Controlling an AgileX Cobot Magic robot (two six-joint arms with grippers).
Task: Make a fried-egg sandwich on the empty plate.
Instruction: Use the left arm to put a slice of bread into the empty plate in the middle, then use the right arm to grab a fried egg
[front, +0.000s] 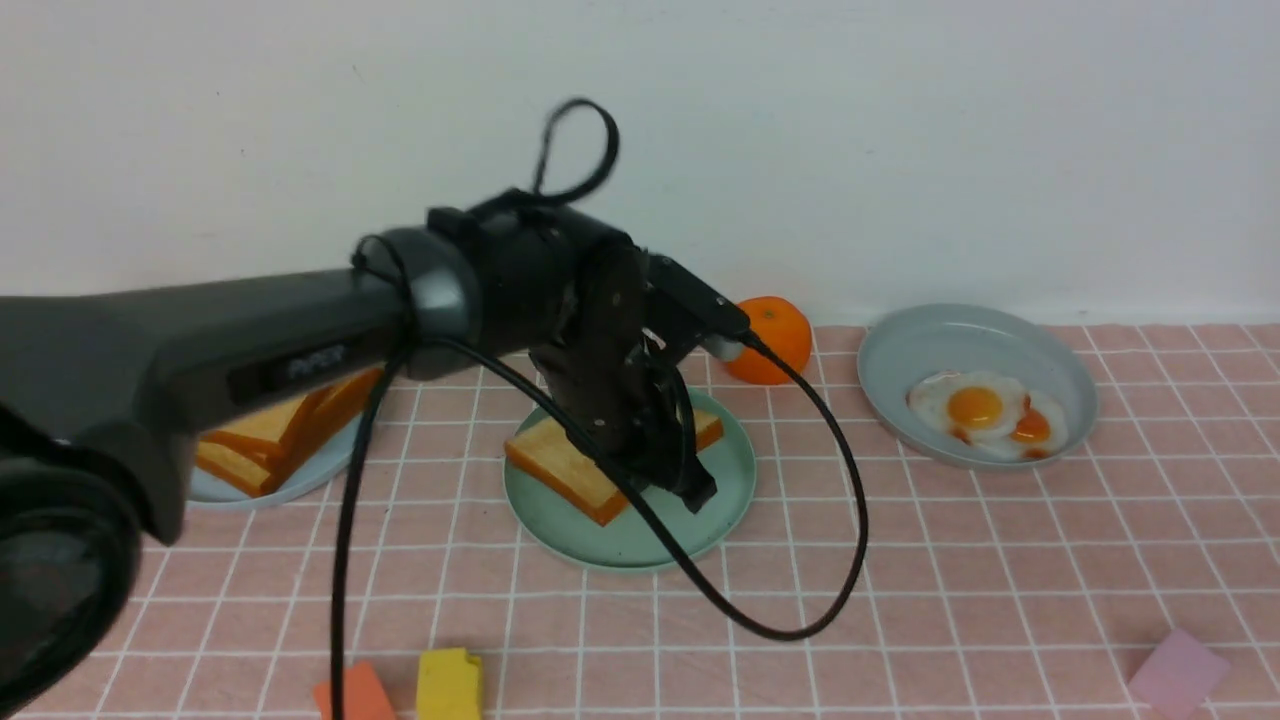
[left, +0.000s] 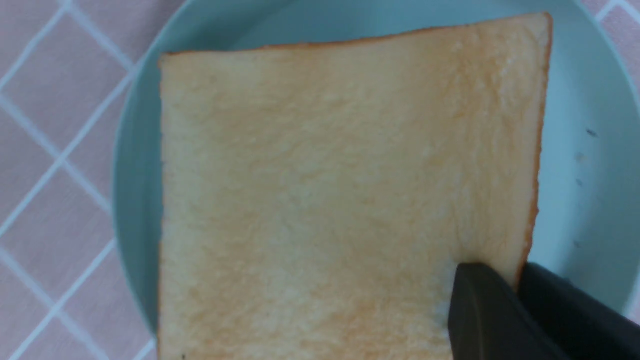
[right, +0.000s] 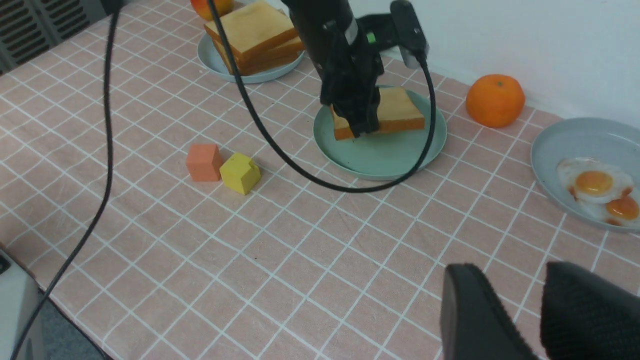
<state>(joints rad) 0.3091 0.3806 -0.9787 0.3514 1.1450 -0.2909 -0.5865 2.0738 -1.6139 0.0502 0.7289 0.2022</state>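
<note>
Spanning the front view's left half with the dark left arm (front: 200, 350); pinching the toast slice (front: 560, 460) at its crust edge in the left gripper (left: 520, 300), over the mint-green plate (front: 620, 545) at centre. Leaving the fried egg (front: 975, 408) lying at right on the grey-blue plate (front: 900, 345). Holding the right gripper (right: 515, 300) parted on nothing, low right in its wrist view.

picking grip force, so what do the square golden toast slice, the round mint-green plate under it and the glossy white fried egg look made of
The square golden toast slice: likely foam or soft plastic, matte; fine even texture, sharp orange crust line. The round mint-green plate: probably plastic, smooth satin; uniform colour, soft sheen. The glossy white fried egg: perhaps rubber or vinyl; wet-looking shine.
</note>
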